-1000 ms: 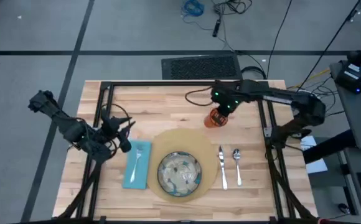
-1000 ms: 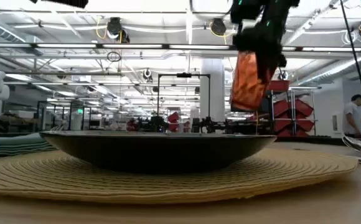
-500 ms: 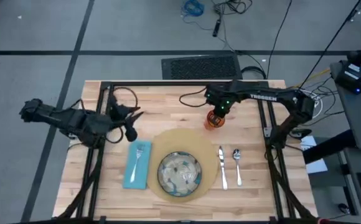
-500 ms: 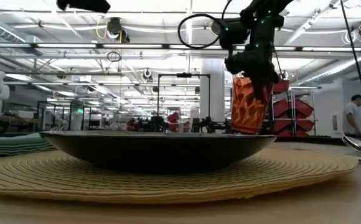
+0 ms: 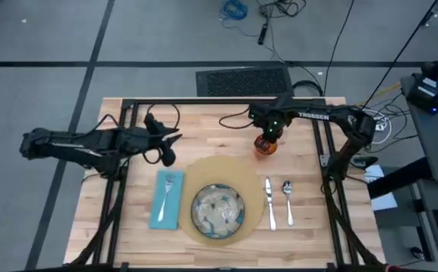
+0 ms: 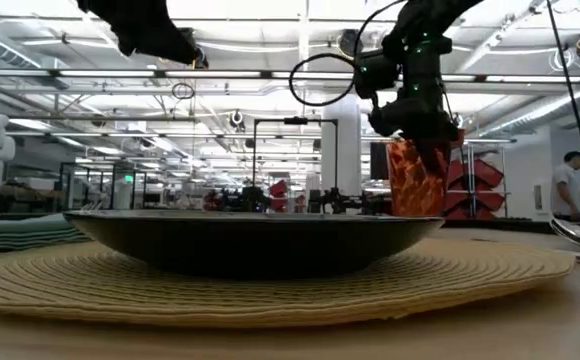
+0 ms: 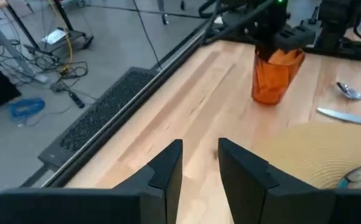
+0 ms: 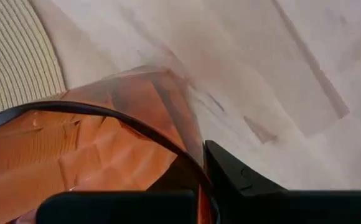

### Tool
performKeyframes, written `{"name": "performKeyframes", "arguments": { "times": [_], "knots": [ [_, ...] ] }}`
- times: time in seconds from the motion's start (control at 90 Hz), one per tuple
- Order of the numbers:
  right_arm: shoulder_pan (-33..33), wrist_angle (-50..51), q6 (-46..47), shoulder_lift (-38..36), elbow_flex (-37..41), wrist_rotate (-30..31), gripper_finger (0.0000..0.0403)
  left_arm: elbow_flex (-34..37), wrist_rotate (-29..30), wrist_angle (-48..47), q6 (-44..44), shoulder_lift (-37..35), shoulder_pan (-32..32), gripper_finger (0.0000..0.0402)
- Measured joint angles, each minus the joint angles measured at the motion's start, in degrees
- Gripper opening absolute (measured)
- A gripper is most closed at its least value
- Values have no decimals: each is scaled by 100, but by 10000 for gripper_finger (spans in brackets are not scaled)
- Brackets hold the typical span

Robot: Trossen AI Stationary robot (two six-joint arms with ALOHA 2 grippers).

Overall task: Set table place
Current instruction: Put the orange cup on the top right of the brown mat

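Right gripper (image 5: 267,139): reaches in from the right side of the table (image 5: 211,125); fingers closed over the rim of the orange cup (image 5: 264,145), one finger inside it in the right wrist view
Orange cup: upright, directly under the right gripper, on bare wood just beyond the far right edge of the round placemat (image 5: 238,175); whether its base touches the wood cannot be told
Left gripper (image 5: 168,148): over the wood near the far left edge of the placemat, well apart from the cup; fingers slightly parted, nothing between them
Place setting: speckled dish (image 5: 218,211) on the placemat; teal napkin (image 5: 166,200) to its left with the fork (image 5: 168,190) on top; knife (image 5: 269,202) and spoon (image 5: 288,199) side by side to its right
Surface: light butcher-block top with a black frame
Room: grey floor with loose cables beyond the table; the low view shows a large hall with ceiling lights and a person (image 6: 571,185) standing far off at the right
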State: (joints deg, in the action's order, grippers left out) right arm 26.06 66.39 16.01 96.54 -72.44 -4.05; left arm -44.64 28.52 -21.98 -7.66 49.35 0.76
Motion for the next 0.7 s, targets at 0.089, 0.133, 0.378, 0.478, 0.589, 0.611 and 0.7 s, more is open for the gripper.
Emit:
{"name": "performKeyframes", "arguments": {
  "times": [0.089,0.133,0.378,0.478,0.589,0.611,0.7],
  "knots": [
    [-10,-79,22,37,0,-91,0,0,-26,86,60,-3,-5,88],
    [-24,-119,54,67,0,-94,0,0,-81,103,62,-3,-3,88],
    [-48,-119,132,218,0,-81,0,-2,-173,103,102,-3,-1,88],
    [-73,-155,132,292,-1,-78,0,-2,-174,96,102,-3,-1,88],
    [-69,-153,115,325,-7,-77,2,-2,-211,84,106,-3,-1,88],
    [-68,-153,98,325,-7,-77,3,-2,-250,79,108,-3,-1,88],
    [-68,-151,53,323,-18,-77,15,-2,-326,74,111,-3,-1,88]
  ]
}}
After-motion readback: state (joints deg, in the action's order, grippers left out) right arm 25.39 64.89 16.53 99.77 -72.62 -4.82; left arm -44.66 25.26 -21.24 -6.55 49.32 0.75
